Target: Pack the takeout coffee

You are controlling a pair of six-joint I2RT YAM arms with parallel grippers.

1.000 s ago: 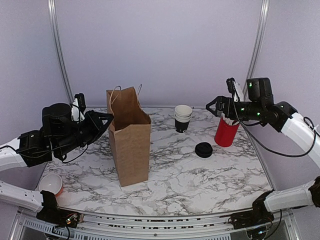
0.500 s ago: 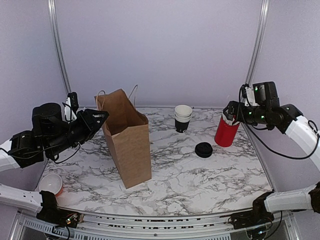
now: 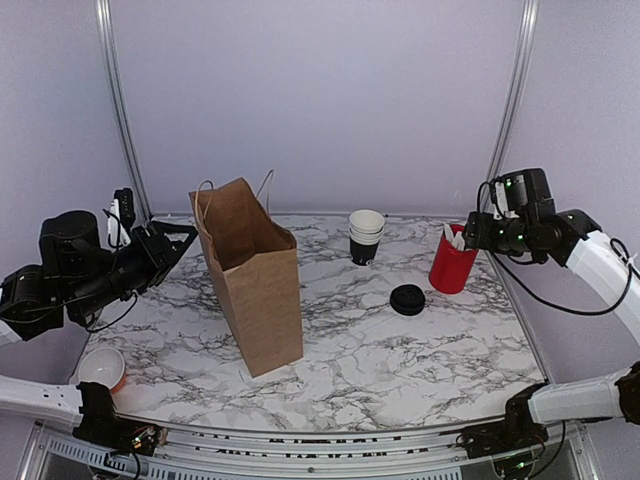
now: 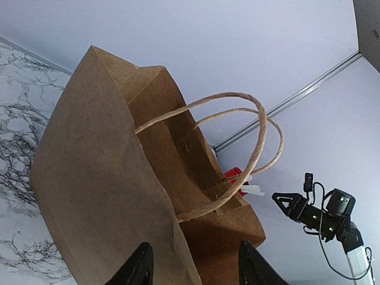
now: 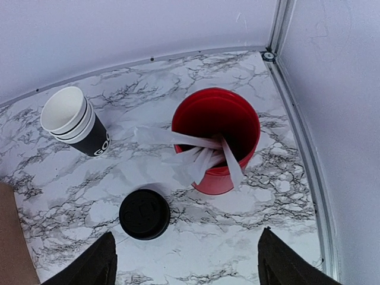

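Overall, the marble table (image 3: 400,360) was seen with the packing not clearly finished. The brown paper bag (image 3: 255,290) was stood upright on its left half, with its mouth opened and its 2 handles raised. The left gripper (image 3: 175,245) was held just beside the bag's rim, apart from it, with the fingers parted and nothing between them. The right gripper (image 3: 472,236) was held wide and empty above the red cup (image 3: 452,265), in which white sticks were kept. The stack of lidless cups (image 3: 366,237) and 1 loose black lid (image 3: 407,299) were left on the table, well apart from the bag. The takeout coffee was not seen on the table. The bag's bottom was hidden, so it could not be told whether the coffee was already placed inside. If so, little was judged to be left.
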